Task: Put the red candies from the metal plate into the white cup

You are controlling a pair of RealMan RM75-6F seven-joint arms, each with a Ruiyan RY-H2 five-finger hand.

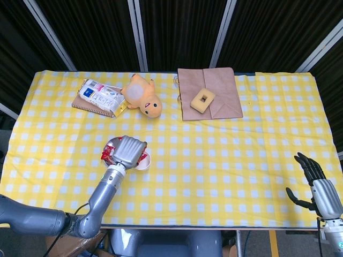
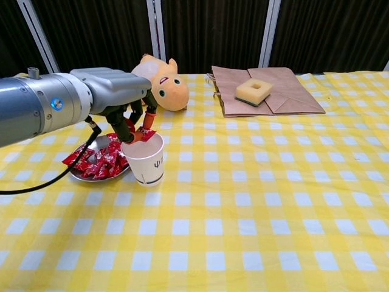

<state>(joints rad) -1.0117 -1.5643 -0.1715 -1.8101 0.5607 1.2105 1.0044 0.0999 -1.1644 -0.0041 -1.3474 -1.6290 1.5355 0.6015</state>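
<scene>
My left hand (image 2: 121, 100) (image 1: 128, 151) hovers just over the mouth of the white paper cup (image 2: 146, 161) and pinches a red candy (image 2: 143, 134) between its fingertips. In the head view the hand hides most of the cup (image 1: 146, 163). Left of the cup sits the metal plate (image 2: 77, 174) (image 1: 110, 144), with several red wrapped candies (image 2: 100, 159) piled on it. My right hand (image 1: 315, 184) hovers above the table's near right corner with its fingers spread and nothing in it; the chest view does not show it.
An orange plush toy (image 2: 159, 85) lies behind the plate. A snack packet on a notebook (image 1: 99, 98) is at the far left. A brown paper bag (image 2: 267, 91) with a yellow sponge ring (image 2: 253, 90) on it lies at the far centre.
</scene>
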